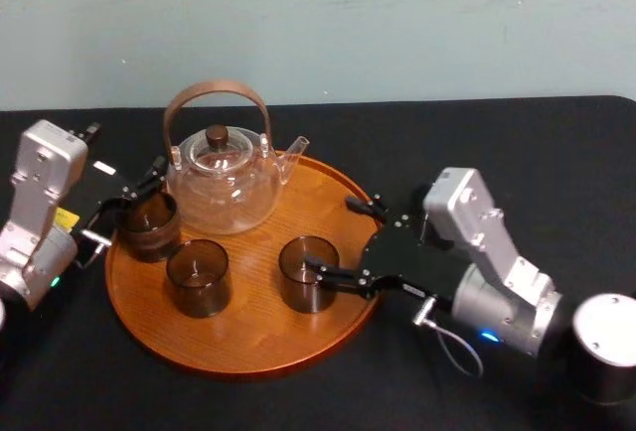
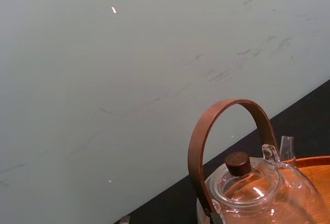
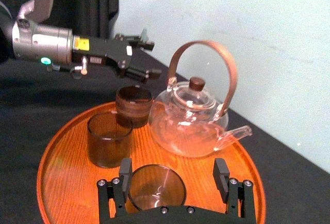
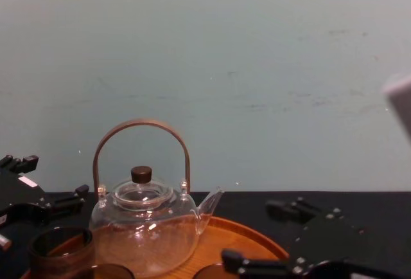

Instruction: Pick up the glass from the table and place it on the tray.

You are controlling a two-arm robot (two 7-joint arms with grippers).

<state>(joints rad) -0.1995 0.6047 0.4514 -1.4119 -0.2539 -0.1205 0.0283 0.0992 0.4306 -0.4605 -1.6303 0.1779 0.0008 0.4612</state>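
The right pincer (image 3: 173,165) stands wide, with the glass (image 1: 308,274) between its fingers and nearer one than the other. The glass stands upright on the tray (image 1: 253,363), at about 3 o'clock from the tray's middle, taking 12 o'clock as the wall side in the head view. The arm reaches in over the rim from the table (image 1: 517,153) at 3 to 4 o'clock.

The main risk is the way out. In the head view one finger (image 1: 336,274) lies along the glass, so a sideways or skewed retreat could drag or tip it; a straight pull back looks safer. A second glass (image 1: 199,277) stands at 9 o'clock from this one and would be struck if it toppled that way. The teapot (image 1: 224,178), at 12 o'clock on the tray, is farther off.

The left pincer (image 1: 142,183) hovers apart-fingered and empty just beside a third glass (image 1: 149,224) at 10 o'clock, close to the teapot; a careless move there could knock either.

Whether that finger truly touches the glass is hard to tell. The right wrist view cuts off the lower part of the glass, and the chest view catches just its rim.
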